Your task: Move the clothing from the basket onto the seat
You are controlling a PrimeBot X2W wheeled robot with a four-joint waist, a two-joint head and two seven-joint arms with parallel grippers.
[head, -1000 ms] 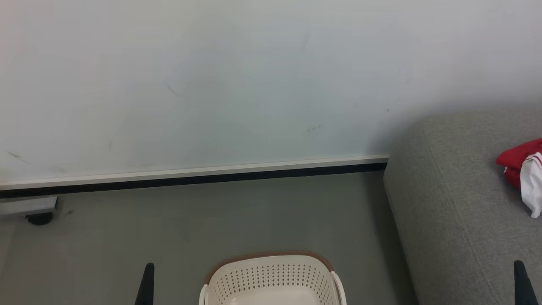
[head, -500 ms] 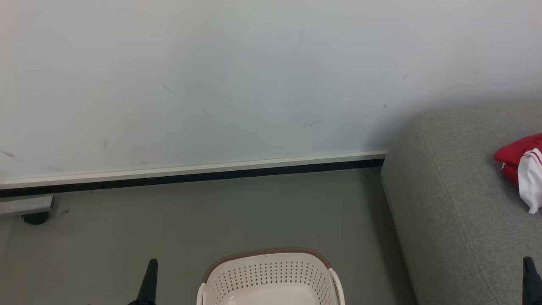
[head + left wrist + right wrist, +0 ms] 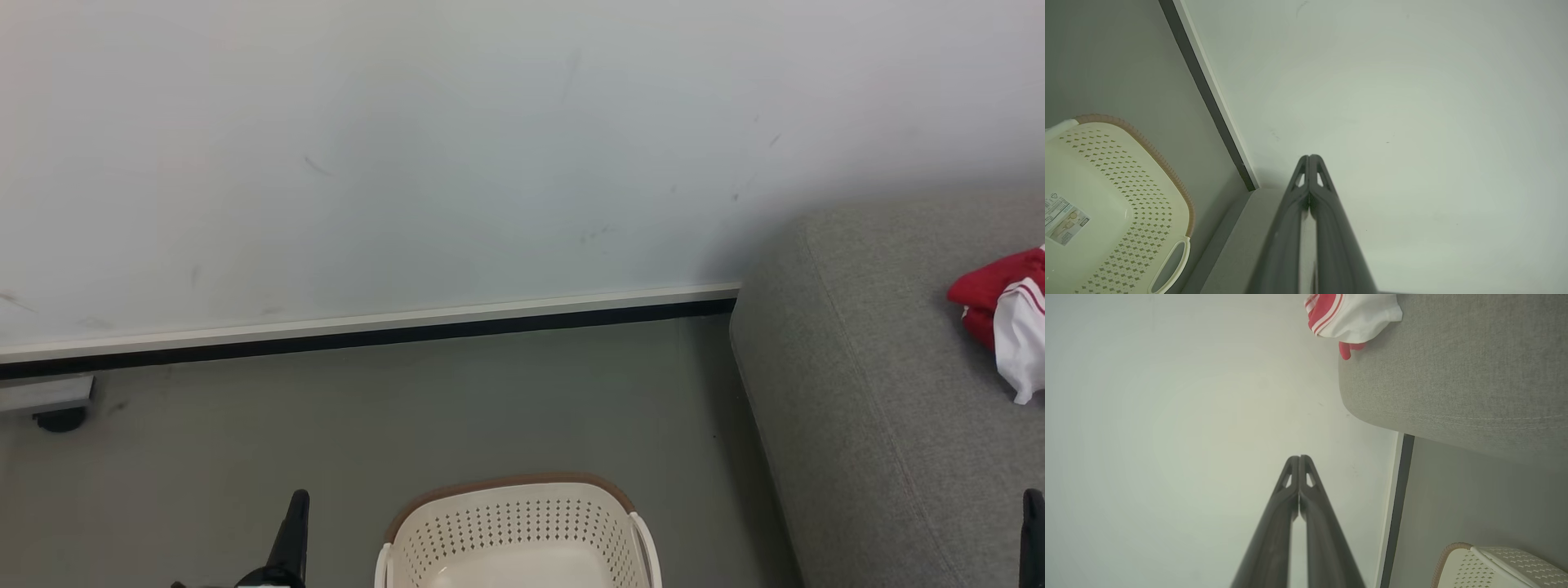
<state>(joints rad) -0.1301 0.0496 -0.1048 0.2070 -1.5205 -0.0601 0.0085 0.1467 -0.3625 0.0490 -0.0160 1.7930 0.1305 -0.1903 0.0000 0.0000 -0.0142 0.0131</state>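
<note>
Left gripper (image 3: pixel 298 500) sits at the bottom edge of the head view, left of the basket (image 3: pixel 522 531), with the fingers pointing up toward the wall (image 3: pixel 457 163). In the left wrist view the left gripper (image 3: pixel 1309 157) has its two fingers pressed together at the tips and nothing between them. Right gripper (image 3: pixel 1035 500) pokes in at the lower right corner, over the seat (image 3: pixel 882 367). We see just a dark tip there. In the right wrist view the right gripper (image 3: pixel 1299 458) is also pinched closed on nothing and aimed at the wall (image 3: pixel 1167 396).

Shirt (image 3: pixel 1000 302) lies crumpled on the seat top, well in from the seat end that faces the basket, and the frame's right edge cuts it off. From the right wrist it shows at the seat's edge as a red and white bunch (image 3: pixel 1351 314), apart from both grippers.

The basket stands on the floor (image 3: pixel 408 408), just off the seat's end, with a strip of floor between them. Open floor runs from the basket rim to the baseboard (image 3: pixel 367 336). A small caster (image 3: pixel 57 418) sits at the far left by the baseboard. The basket (image 3: pixel 1126 171) has a bare bottom with a sticker (image 3: pixel 1063 218) on it, and its rim corner (image 3: pixel 1494 563) shows from the right wrist.

Count: two grippers, one shirt, one basket, one seat.
</note>
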